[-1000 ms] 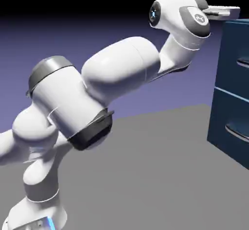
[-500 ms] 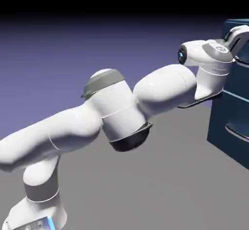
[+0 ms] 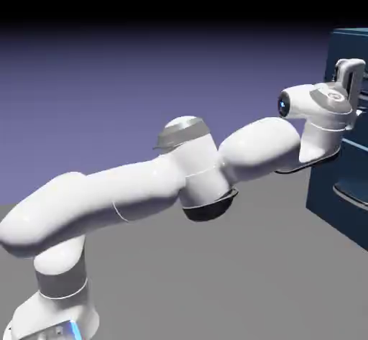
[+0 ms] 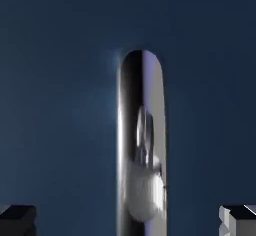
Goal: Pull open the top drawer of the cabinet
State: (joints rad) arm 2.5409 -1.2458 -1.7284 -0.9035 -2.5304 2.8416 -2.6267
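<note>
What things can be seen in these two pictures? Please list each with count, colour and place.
cabinet: one, dark navy-blue, at the exterior view's right edge.
top drawer: one, navy-blue front, fills the hand view.
handle: one, shiny silver-grey bar, between the fingertips in the hand view.
lower drawer: one, navy-blue, below the top one, with its own silver handle.
table: one, grey, under everything.
arm: one, white, reaching right.
hand: one, open, at the cabinet front.

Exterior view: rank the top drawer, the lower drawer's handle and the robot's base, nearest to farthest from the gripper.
1. top drawer, right at the gripper
2. lower drawer's handle, below, at the right edge
3. robot's base, bottom left corner
</note>
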